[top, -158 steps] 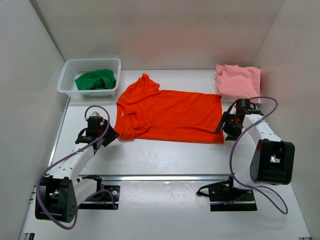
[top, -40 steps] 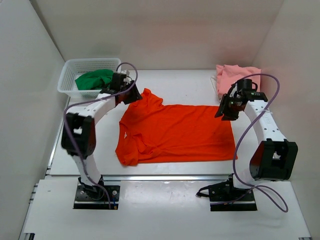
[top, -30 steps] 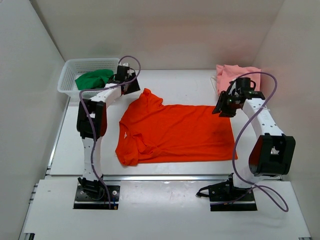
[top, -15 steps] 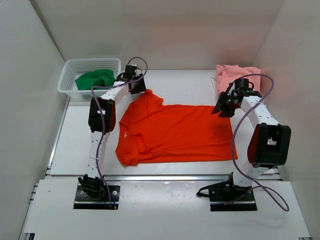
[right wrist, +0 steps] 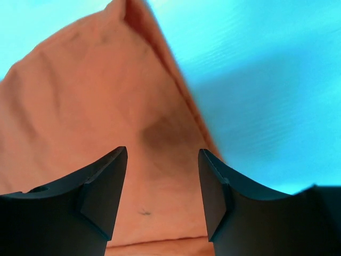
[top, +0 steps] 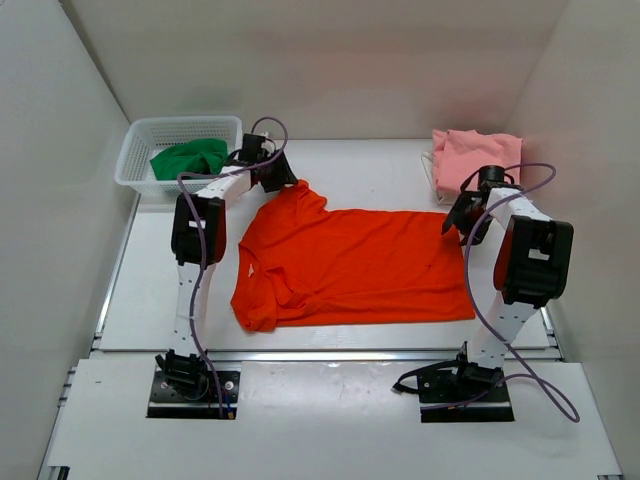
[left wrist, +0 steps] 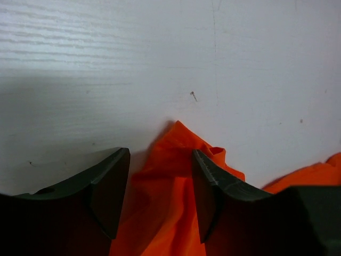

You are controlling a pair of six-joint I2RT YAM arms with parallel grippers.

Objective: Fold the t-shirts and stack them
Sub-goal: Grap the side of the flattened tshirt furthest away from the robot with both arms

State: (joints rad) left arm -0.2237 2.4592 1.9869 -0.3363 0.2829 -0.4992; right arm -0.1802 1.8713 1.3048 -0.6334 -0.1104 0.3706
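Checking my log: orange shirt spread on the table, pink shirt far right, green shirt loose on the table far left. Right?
No. The green t-shirt sits inside the white mesh basket at far left, as the top external view shows. The orange-red t-shirt spread out and pink t-shirt at far right are correct.

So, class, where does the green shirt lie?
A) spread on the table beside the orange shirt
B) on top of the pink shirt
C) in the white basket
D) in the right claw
C: the green shirt sits bunched inside the basket at the table's far left corner.
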